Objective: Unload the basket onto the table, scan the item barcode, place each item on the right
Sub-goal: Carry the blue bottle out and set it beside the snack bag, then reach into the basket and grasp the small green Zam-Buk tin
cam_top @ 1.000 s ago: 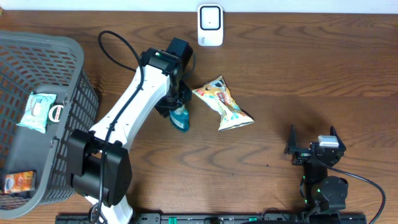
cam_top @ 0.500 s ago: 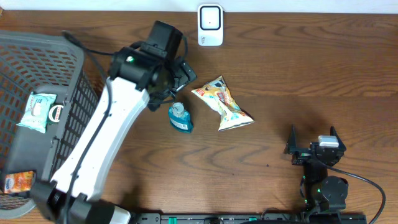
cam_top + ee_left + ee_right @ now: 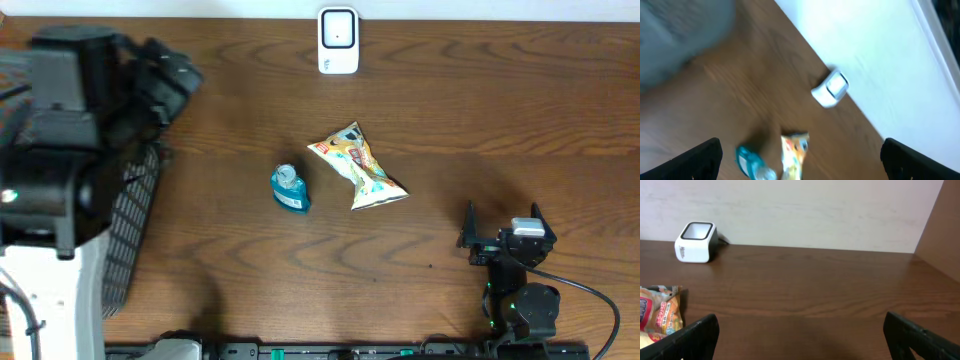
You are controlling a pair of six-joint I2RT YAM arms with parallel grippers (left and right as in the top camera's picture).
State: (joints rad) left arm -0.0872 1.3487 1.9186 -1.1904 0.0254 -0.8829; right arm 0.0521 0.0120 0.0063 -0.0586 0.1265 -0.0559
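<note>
**Operator:** What is out there, and how many of each?

**Spotter:** You have one scanner [image 3: 338, 41], one small blue bottle [image 3: 289, 188], one snack bag [image 3: 358, 167] and one grey basket [image 3: 135, 215], all on the bench [image 3: 480, 100]. You also have two grippers.

**Operator:** Where do the items lie from my grippers?

**Spotter:** The bottle stands upright near the middle of the bench. The snack bag is just to its right, with a narrow gap between them. Your left gripper [image 3: 170, 75] is raised at the far left, over the basket and well apart from the bottle. Its fingers are spread wide with nothing between them. Its wrist view is blurred, but you can make out the bottle and the bag at the bottom edge, with the scanner beyond them. Your right gripper [image 3: 502, 222] sits at the near right edge, well apart from the bag. It is spread wide too and holds nothing. Its wrist view catches only one end of the bag at the lower left, and the scanner far off to the left.

**Operator:** And around them, what stands in the way?

**Spotter:** The scanner stands at the far edge, against the pale wall [image 3: 815, 210]. Only bare wood lies between it and the two items. From overhead your left arm covers most of the basket, so you cannot tell what is in it.
</note>
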